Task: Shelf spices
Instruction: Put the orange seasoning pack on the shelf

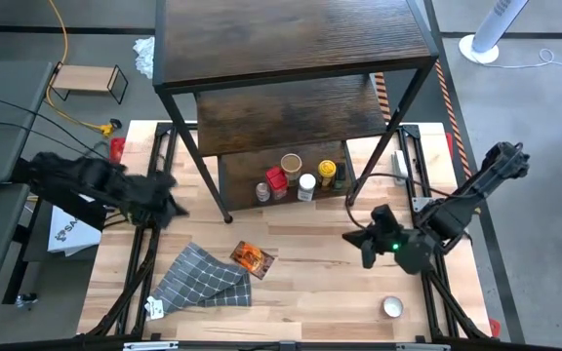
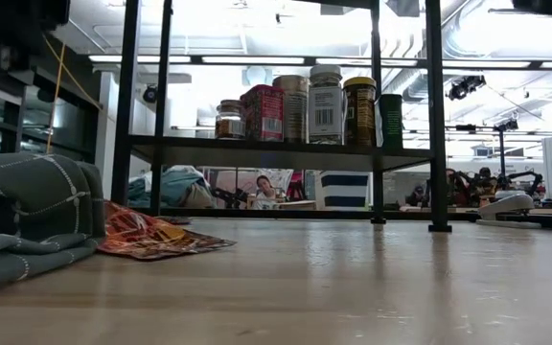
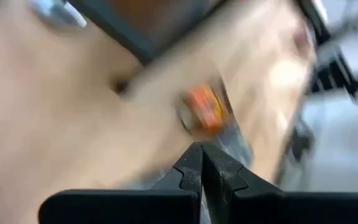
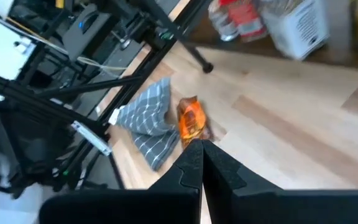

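Only from above: a tin (image 1: 392, 308) near the closed, empty right gripper (image 1: 367, 240).

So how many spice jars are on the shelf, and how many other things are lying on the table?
Spice containers on the shelf: 6
Orange packet on the table: 1
Grey checked cloth: 1
Small round tin: 1
Total: 9
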